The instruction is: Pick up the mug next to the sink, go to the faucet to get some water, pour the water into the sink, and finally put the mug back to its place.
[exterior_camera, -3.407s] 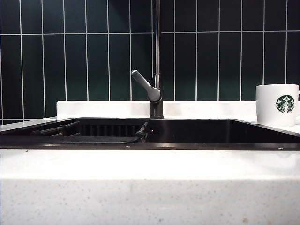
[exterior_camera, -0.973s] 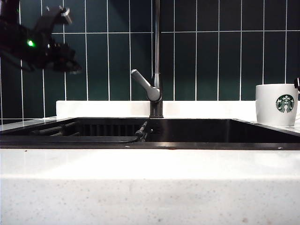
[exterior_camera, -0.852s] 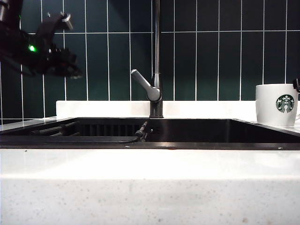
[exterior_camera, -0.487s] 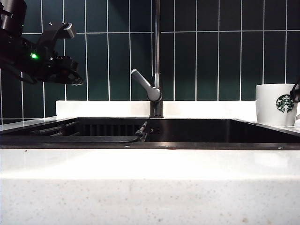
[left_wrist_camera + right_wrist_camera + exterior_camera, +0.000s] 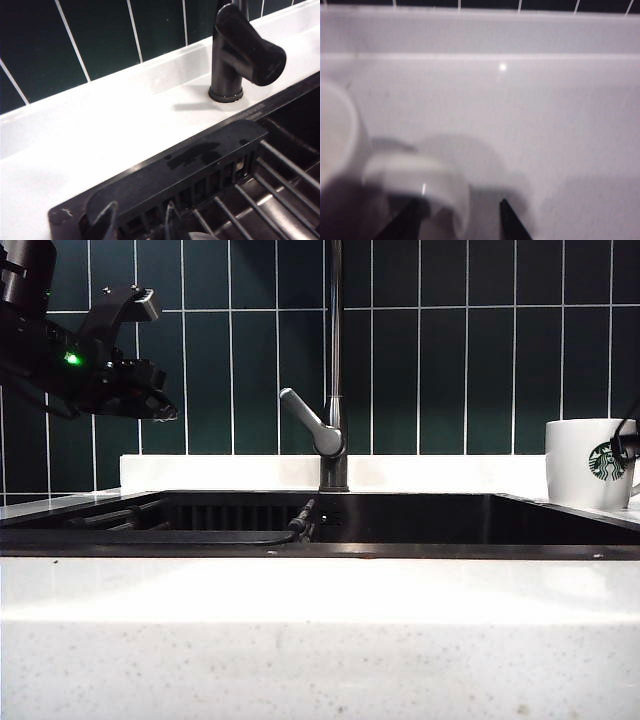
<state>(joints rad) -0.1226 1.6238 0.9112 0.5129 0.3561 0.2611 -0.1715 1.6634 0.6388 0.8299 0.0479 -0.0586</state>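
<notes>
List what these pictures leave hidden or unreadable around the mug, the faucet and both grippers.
- Mug: exterior view's right edge cuts off its handle side; right wrist view is blurred, showing only the handle and part of the body.
- Right gripper: only open finger tips astride the handle, contact unclear; in the exterior view just a dark sliver.
- Faucet: spout top cut off by the upper edge.
- Left gripper: hovers left of the faucet; wrist view shows only finger tips.

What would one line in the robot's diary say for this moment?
step: reaching for mug | right gripper: open, jaws astride handle of white ceramic Starbucks mug | left gripper: open, hovering above dark sink | dark-grey metal faucet: no water
</notes>
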